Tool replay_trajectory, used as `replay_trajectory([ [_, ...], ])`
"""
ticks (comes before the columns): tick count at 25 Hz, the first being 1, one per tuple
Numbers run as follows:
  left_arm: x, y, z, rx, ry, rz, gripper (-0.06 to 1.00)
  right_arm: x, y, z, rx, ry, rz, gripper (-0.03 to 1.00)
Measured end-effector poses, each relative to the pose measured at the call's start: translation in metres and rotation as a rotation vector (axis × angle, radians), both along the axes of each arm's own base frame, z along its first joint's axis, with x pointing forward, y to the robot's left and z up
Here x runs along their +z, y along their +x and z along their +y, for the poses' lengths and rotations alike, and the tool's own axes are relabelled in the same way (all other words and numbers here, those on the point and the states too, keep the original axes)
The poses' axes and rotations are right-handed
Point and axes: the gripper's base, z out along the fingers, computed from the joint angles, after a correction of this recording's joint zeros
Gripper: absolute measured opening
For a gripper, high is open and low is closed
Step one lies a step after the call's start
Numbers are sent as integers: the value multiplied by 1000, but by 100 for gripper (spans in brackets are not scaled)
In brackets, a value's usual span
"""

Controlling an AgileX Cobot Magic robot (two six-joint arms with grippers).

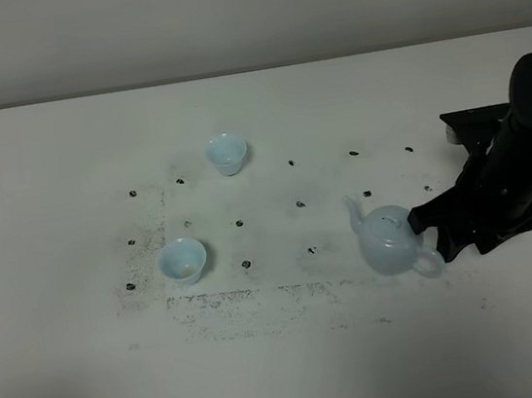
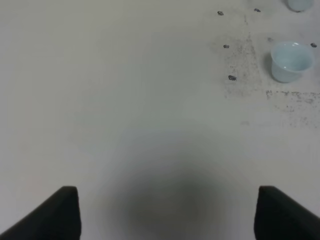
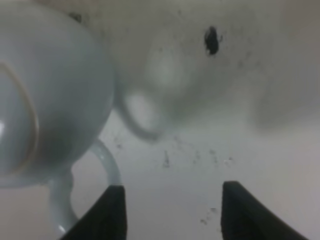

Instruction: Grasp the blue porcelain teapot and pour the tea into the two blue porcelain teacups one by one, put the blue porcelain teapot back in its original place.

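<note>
— What on the table (image 1: 52, 139) can hold liquid, and what's in it?

— Three vessels. The blue porcelain teapot (image 1: 391, 244) has its lid (image 1: 385, 224) on, so its inside is hidden. The two blue porcelain teacups stand upright and open. The near teacup (image 1: 183, 261) shows a faint yellowish tint at the bottom, but I can't tell whether that is tea. The far teacup (image 1: 227, 153) looks pale inside.

— Give me the counts.

— One teapot, two teacups, two tools. There is also a scatter of small black marks (image 1: 298, 205) in rows across the table, with dark scuffing near the near teacup.

— Where's the teapot?

— Right of centre, upright on the table and well apart from both teacups. Its spout (image 1: 354, 210) points far-left, and its loop handle (image 1: 432, 261) faces near-right.

— And against the right tool?

— The right tool (image 1: 431, 237) is low at the teapot's handle side, fingers spread apart and gripping nothing. From the right wrist, the handle loop lies just beside one finger (image 3: 107, 215), not between the two. I can't tell if they touch.

— The left tool?

— The left tool (image 2: 167, 220) has its fingers wide apart over bare table, holding nothing. The near teacup is ahead of it, well apart.
</note>
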Motion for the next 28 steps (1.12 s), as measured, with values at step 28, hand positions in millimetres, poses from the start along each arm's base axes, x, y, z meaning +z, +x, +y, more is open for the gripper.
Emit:
replay_trajectory([
  [28, 0, 0, 0, 1, -1, 0, 68, 4, 1, 10, 1, 111, -25, 42],
])
